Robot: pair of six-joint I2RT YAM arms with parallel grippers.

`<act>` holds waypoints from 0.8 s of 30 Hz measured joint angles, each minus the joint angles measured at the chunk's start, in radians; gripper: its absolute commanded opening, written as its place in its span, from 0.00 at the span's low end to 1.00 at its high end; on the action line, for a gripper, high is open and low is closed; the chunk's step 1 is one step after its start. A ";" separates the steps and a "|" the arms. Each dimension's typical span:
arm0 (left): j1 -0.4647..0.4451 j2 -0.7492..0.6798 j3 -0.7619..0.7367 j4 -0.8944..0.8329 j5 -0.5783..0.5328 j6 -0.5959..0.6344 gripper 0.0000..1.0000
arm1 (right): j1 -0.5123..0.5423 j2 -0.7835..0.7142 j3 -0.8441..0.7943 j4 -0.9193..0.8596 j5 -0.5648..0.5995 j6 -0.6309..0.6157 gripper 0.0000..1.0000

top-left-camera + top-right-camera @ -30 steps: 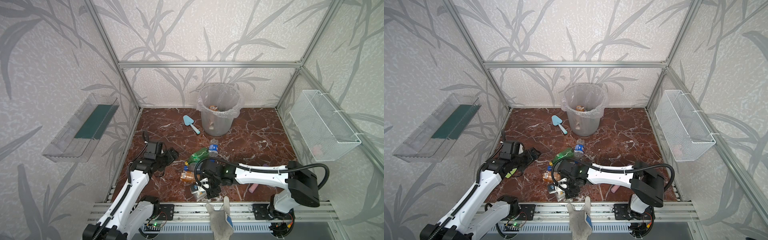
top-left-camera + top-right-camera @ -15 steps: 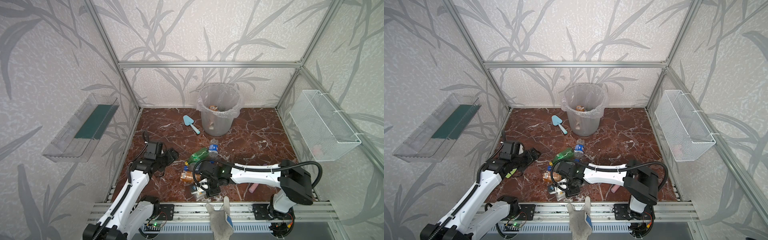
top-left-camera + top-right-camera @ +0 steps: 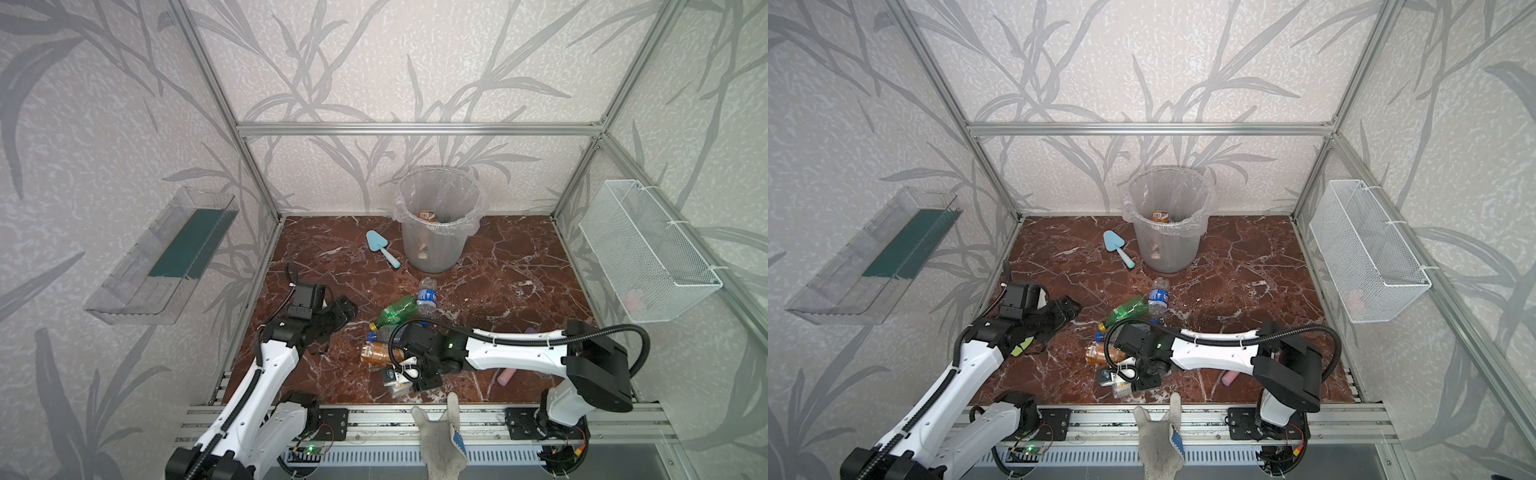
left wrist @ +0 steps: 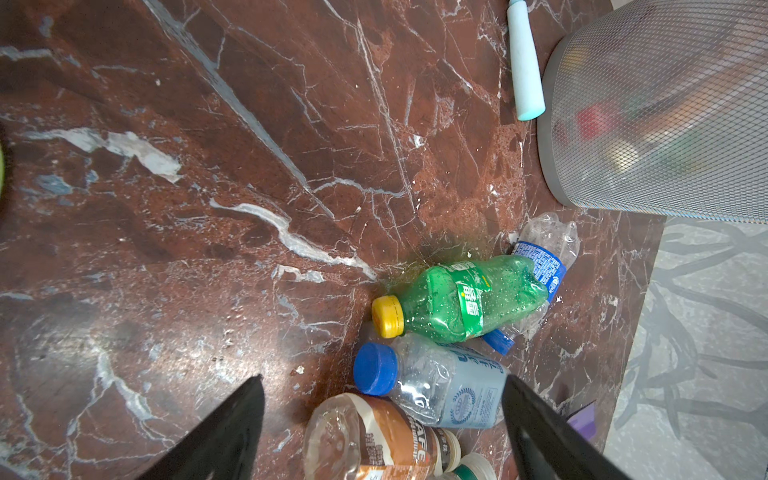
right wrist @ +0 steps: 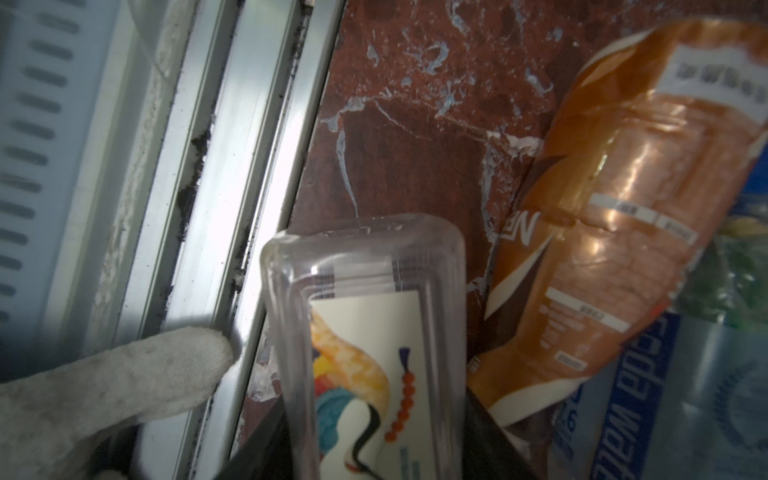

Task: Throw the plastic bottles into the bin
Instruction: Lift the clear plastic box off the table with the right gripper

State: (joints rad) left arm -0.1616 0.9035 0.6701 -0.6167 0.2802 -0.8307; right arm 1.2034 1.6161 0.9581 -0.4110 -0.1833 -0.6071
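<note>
Well in front of the bin, right hand grips clear bottle. Left hand, likewise apart from the bin, jaws spread wide.

Left arm and right arm: smooth white shells, boxy black joints, black wrist ends. A ribbed black cable arcs off the right arm, held by white ties; a like one runs along the left. Small green light near the right wrist, lime thing on the table under the left arm

At least five bottles, one bin
</note>
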 measured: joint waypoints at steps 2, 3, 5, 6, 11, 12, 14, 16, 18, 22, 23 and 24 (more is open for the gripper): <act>0.000 0.000 0.000 0.000 0.000 0.000 0.88 | -0.003 -0.032 -0.032 0.001 0.006 0.012 0.47; 0.000 0.000 0.000 0.000 0.000 0.000 0.88 | -0.007 -0.052 -0.051 0.002 0.008 0.017 0.46; 0.000 0.001 0.000 0.001 0.000 0.000 0.88 | -0.015 -0.098 -0.087 0.003 0.007 0.034 0.46; 0.000 0.001 0.000 0.001 0.000 0.000 0.88 | -0.021 -0.125 -0.103 0.003 0.005 0.045 0.46; 0.000 0.002 0.000 0.004 0.000 -0.001 0.89 | -0.086 -0.275 -0.177 0.043 -0.001 0.136 0.41; 0.000 0.003 0.000 0.005 0.000 -0.001 0.88 | -0.107 -0.306 -0.192 0.056 0.002 0.163 0.41; 0.000 0.007 0.000 0.005 0.000 -0.002 0.88 | -0.144 -0.356 -0.218 0.079 0.017 0.216 0.40; 0.000 0.014 0.000 0.008 0.000 -0.003 0.88 | -0.190 -0.398 -0.243 0.097 0.031 0.270 0.39; 0.000 0.023 0.000 0.012 0.001 -0.003 0.88 | -0.231 -0.434 -0.267 0.111 0.051 0.329 0.37; 0.000 0.045 0.000 0.021 0.006 -0.003 0.88 | -0.288 -0.507 -0.320 0.143 0.091 0.460 0.35; 0.000 0.051 0.000 0.022 0.008 -0.003 0.88 | -0.298 -0.531 -0.337 0.155 0.103 0.494 0.35; 0.000 0.058 0.000 0.023 0.010 -0.003 0.88 | -0.304 -0.557 -0.357 0.173 0.114 0.535 0.35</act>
State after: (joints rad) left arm -0.1612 0.9611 0.6701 -0.5934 0.2897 -0.8337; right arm 0.8989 1.0595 0.6006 -0.2379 -0.0692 -0.0723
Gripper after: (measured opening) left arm 0.883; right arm 0.511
